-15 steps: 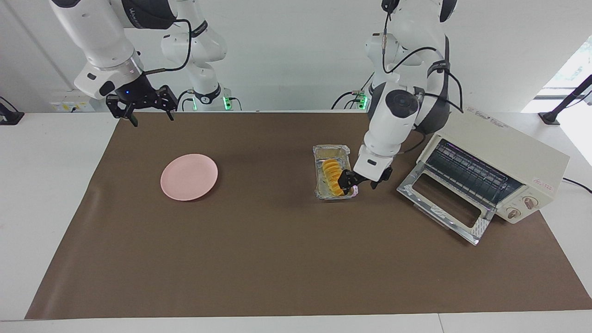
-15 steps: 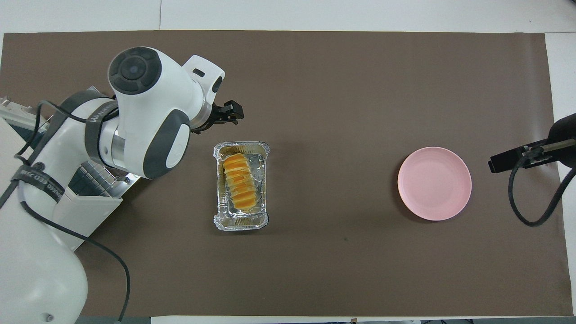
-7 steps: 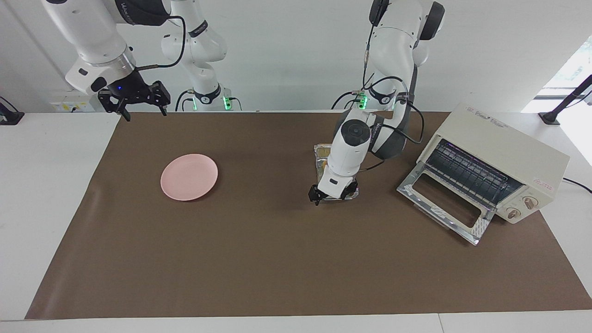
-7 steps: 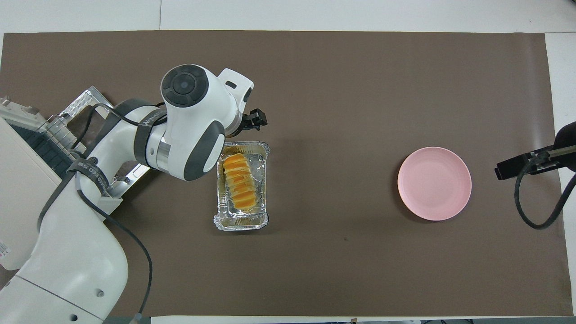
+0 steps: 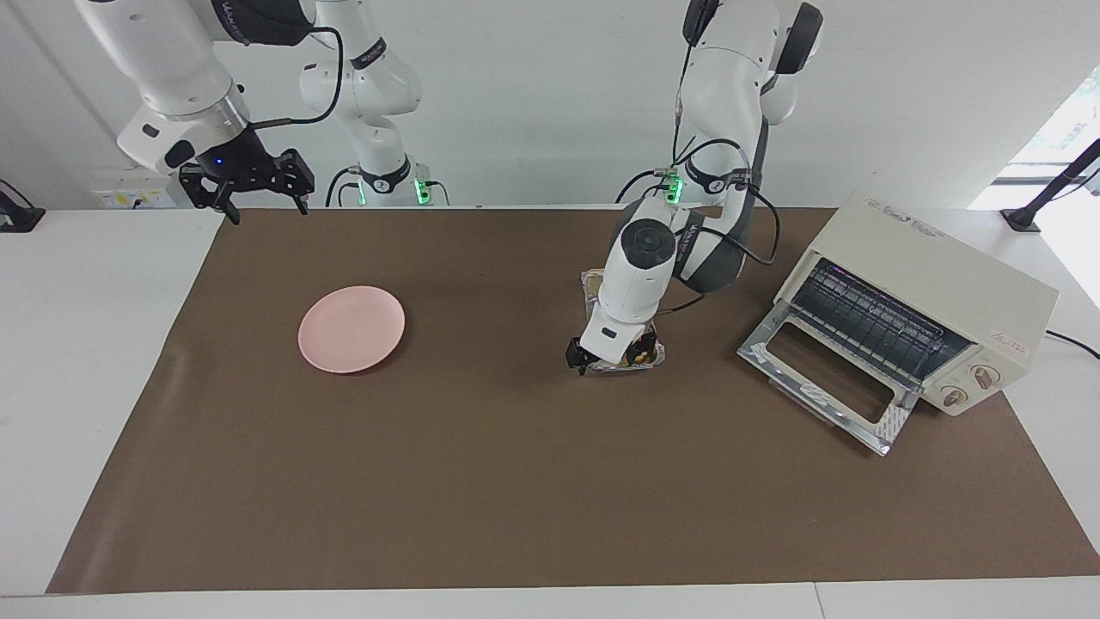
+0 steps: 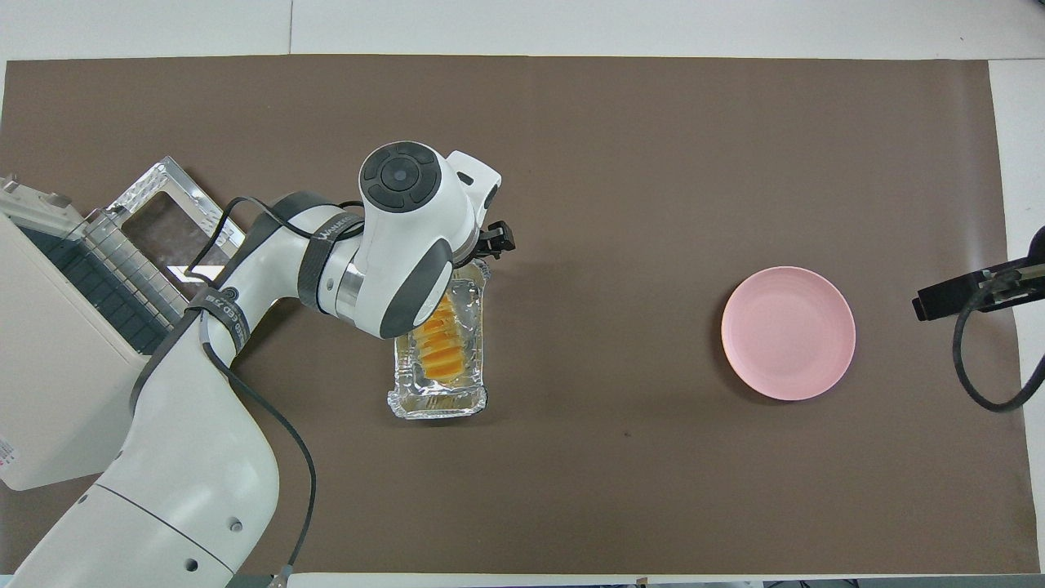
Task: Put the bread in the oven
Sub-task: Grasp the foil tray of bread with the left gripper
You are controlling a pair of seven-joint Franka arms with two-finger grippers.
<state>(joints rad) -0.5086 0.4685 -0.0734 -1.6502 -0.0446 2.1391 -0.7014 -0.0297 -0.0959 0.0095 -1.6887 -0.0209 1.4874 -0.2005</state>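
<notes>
The bread (image 6: 445,349), a ridged yellow-orange loaf, lies in a crinkled foil tray (image 6: 439,402) mid-table. In the facing view my left arm hides almost all of it. My left gripper (image 5: 607,357) is open and hangs low over the tray's end farther from the robots, one finger on each side of it. I cannot tell whether it touches. Its tip shows in the overhead view (image 6: 494,242). The cream-white oven (image 5: 937,284) stands at the left arm's end with its glass door (image 5: 825,378) dropped open. My right gripper (image 5: 249,199) is open and waits over the table's edge.
A round pink plate (image 5: 351,328) sits toward the right arm's end of the brown mat; it also shows in the overhead view (image 6: 788,332). The oven's open door (image 6: 163,220) lies flat on the mat beside the tray, with a strip of bare mat between them.
My left gripper has swung from the oven side of the tray to over the tray's farther end and has come lower. The right gripper has drawn back slightly. The bread has not moved.
</notes>
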